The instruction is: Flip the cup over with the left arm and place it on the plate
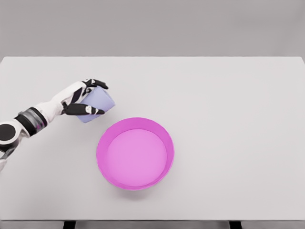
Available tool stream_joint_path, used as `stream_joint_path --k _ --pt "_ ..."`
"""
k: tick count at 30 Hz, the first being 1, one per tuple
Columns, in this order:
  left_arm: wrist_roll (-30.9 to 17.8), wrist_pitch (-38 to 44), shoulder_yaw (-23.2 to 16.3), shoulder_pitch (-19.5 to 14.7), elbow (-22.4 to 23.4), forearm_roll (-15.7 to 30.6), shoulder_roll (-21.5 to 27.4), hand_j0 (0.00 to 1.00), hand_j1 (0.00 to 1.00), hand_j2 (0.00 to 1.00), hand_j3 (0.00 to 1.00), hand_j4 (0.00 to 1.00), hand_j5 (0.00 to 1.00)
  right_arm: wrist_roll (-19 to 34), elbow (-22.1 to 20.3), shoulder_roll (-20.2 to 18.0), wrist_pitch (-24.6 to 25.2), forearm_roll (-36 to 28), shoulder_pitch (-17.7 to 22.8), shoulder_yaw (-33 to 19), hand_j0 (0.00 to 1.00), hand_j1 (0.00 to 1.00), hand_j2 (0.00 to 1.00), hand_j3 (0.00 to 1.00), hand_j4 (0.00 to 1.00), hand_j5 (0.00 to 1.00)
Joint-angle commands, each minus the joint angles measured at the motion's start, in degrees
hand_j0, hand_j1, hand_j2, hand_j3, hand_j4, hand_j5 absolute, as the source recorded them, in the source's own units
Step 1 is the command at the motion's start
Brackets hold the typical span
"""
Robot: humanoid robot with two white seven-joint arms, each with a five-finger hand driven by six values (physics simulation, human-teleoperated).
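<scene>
Left robot hand [85, 98]: fingers wrapped round the cup [97, 104], gripping it from the side, probably so the wrist can roll it over.
Cup: tilted, up-left of the plate [135, 152], just beside its rim.
Plate: bare, on the desk [228, 119].
Hidden: cup's mouth, palm contact; right arm out of view.

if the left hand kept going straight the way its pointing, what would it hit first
Nothing, probably. The left hand, shut on the lavender cup, points right and slightly up the picture over bare table. The pink plate sits below that line, so the way looks free, though height is unclear.
</scene>
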Motion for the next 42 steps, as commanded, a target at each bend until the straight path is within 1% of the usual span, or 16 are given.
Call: stream_joint_path --k 1,2,3,6,9,12,13,15,17,22,26,29,34,36,38,42 --pt "-0.9 -4.7 3.8 0.2 -2.0 -0.6 0.5 0.42 0.42 0.42 0.42 0.42 0.42 0.0 0.0 0.0 0.0 0.0 0.0 0.0 1.00 1.00 1.00 1.00 1.00 1.00" --pt "-1.0 -7.6 4.5 0.5 -3.2 -0.6 0.7 0.42 0.42 0.42 0.42 0.42 0.42 0.0 0.1 0.0 0.0 0.0 0.0 0.0 1.00 1.00 1.00 1.00 1.00 1.00" --pt "-1.0 -10.5 5.6 1.8 -4.3 -0.5 1.8 0.42 0.42 0.42 0.42 0.42 0.42 0.0 0.0 0.0 0.0 0.0 0.0 0.0 1.00 1.00 1.00 1.00 1.00 1.00" --pt "-1.1 -19.8 7.9 5.2 -8.0 -0.6 2.0 0.42 0.42 0.42 0.42 0.42 0.42 0.0 0.0 0.0 0.0 0.0 0.0 0.0 1.00 1.00 1.00 1.00 1.00 1.00" --pt "-1.4 -27.7 8.0 6.9 -9.6 -0.8 1.8 0.41 0.41 0.41 0.41 0.41 0.41 0.0 0.0 0.0 0.0 0.0 0.0 0.0 1.00 1.00 1.00 1.00 1.00 1.00" --pt "-1.4 -35.1 8.1 8.4 -10.1 -3.1 0.9 0.40 0.40 0.40 0.40 0.40 0.40 0.0 0.0 0.0 0.0 0.0 0.0 0.0 1.00 1.00 1.00 1.00 1.00 1.00" --pt "-1.4 -35.1 8.1 8.9 -10.1 -4.0 0.0 0.38 0.38 0.38 0.38 0.38 0.38 0.0 0.0 0.0 0.1 0.0 0.0 0.0 1.00 1.00 1.00 1.00 1.00 1.00" --pt "-1.4 -35.1 8.0 9.8 -10.1 -5.4 -3.1 0.37 0.37 0.37 0.37 0.37 0.37 0.0 0.0 0.0 0.0 0.0 0.0 0.0 1.00 1.00 1.00 1.00 1.00 1.00" --pt "-1.4 -35.1 7.9 10.9 -10.1 -5.4 -5.1 0.37 0.37 0.37 0.37 0.37 0.37 0.0 0.0 0.0 0.0 0.0 0.0 0.0 1.00 1.00 1.00 1.00 1.00 1.00" --pt "-1.2 -35.1 7.4 14.3 -10.2 -5.4 -12.2 0.38 0.38 0.38 0.38 0.38 0.38 0.0 0.0 0.0 0.0 0.0 0.0 0.0 1.00 1.00 1.00 1.00 1.00 1.00" --pt "0.1 -35.1 7.4 16.4 -10.2 -5.3 -17.3 0.38 0.38 0.38 0.38 0.38 0.38 0.0 0.0 0.0 0.0 0.0 0.0 0.0 1.00 1.00 1.00 1.00 1.00 1.00" --pt "0.1 -35.1 8.0 18.6 -10.2 -5.4 -21.2 0.40 0.40 0.40 0.40 0.40 0.40 0.0 0.0 0.0 0.0 0.0 0.0 0.0 1.00 1.00 1.00 1.00 1.00 1.00" --pt "0.4 -35.1 8.0 21.6 -10.2 -4.7 -21.9 0.40 0.40 0.40 0.40 0.40 0.40 0.0 0.0 0.0 0.0 0.0 0.0 0.0 1.00 1.00 1.00 1.00 1.00 1.00" --pt "0.4 -35.1 8.0 22.9 -10.2 -3.0 -22.2 0.41 0.41 0.41 0.41 0.41 0.41 0.0 0.0 0.0 0.0 0.0 0.0 0.0 1.00 1.00 1.00 1.00 1.00 1.00" --pt "0.4 -35.1 7.6 23.6 -10.2 -0.2 -22.3 0.41 0.41 0.41 0.41 0.41 0.41 0.0 0.0 0.0 0.0 0.0 0.0 0.0 1.00 1.00 1.00 1.00 1.00 1.00" --pt "0.4 -35.1 7.7 23.8 -10.2 0.1 -22.4 0.42 0.42 0.42 0.42 0.42 0.42 0.0 0.0 0.0 0.1 0.0 0.0 0.0 1.00 1.00 1.00 1.00 1.00 1.00"
